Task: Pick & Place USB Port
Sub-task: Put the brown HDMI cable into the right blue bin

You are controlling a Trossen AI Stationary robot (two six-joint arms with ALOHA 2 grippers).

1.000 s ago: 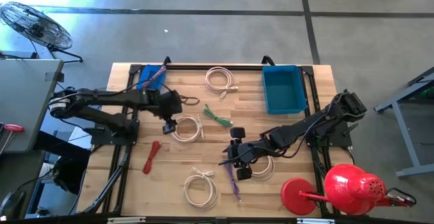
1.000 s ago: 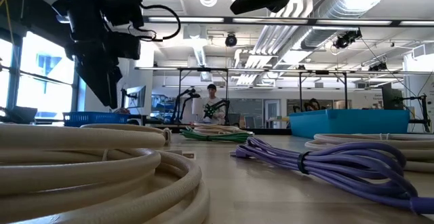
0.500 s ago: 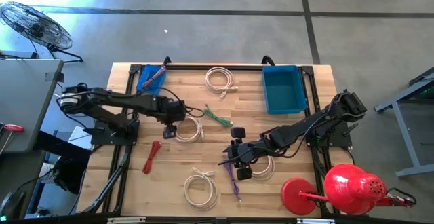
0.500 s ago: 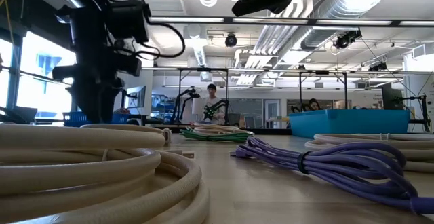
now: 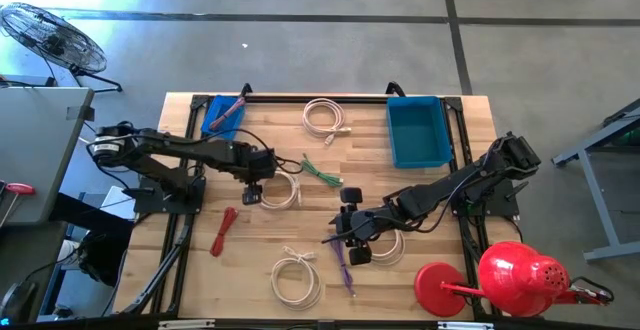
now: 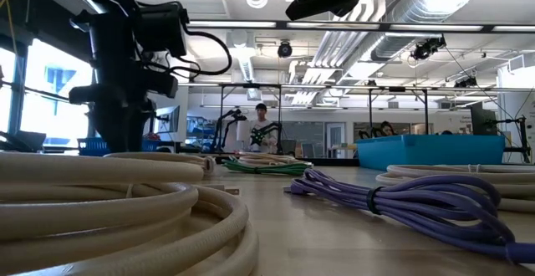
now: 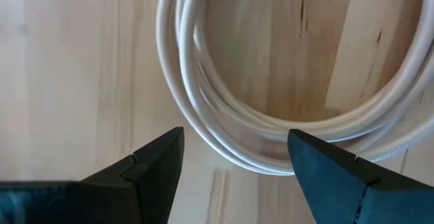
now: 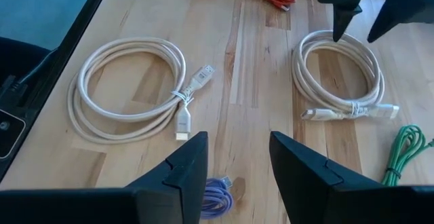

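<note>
A coiled white USB cable lies flat on the wooden table left of centre. My left gripper is open and low over the coil's left edge. In the left wrist view the fingers stand on either side of the coil's bundled strands. My right gripper is open and empty near the table's middle, beside a purple cable and another white coil. Its wrist view shows the first coil farther off. My left gripper points down with its open fingers astride the strands at the white coil's left edge. I cannot tell whether the fingers touch the cable. The coil lies flat on the table.
A blue bin stands at the far right and a smaller blue tray at the far left. More cables lie about: white coils, green, red. A red object sits at the near right corner.
My left gripper has come down toward the white coil and gone a little toward the table's near edge, and it now stands low over the coil's left edge. The coil has stayed where it was.
</note>
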